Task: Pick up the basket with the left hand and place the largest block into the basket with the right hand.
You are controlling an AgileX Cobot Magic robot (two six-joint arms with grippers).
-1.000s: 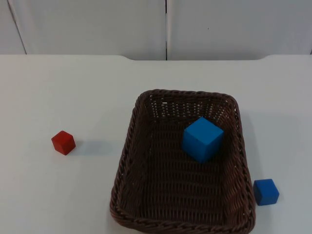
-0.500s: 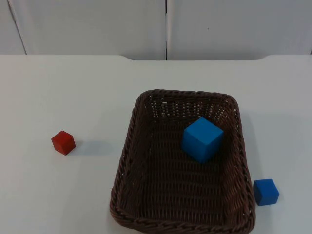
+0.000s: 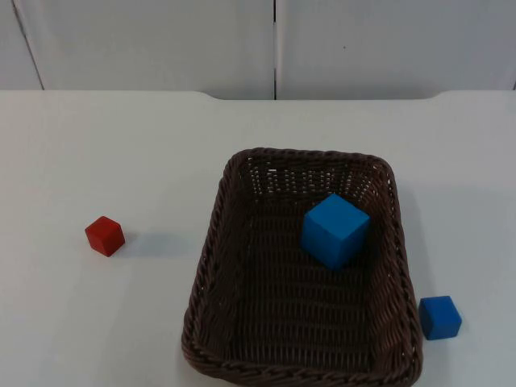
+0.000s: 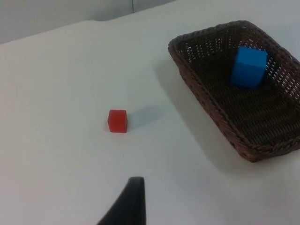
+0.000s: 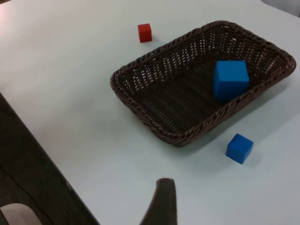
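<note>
Nothing on the desk has moved in the last second. The big blue block point(image 3: 335, 230) already sits in the wicker basket point(image 3: 211, 266) on the desk point(image 3: 121, 153), so the job looks done. Both arms wait off to the sides, and it cannot be told if either gripper is open or closed.

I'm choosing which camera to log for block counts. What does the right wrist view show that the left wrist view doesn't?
Only the right wrist view shows the small blue block on the table beside the basket, and a dark edge past the table top. Both wrist views show some of the grey wall beyond the table. Both share the brown basket, the large blue block inside it, and the red block apart on the table.
</note>
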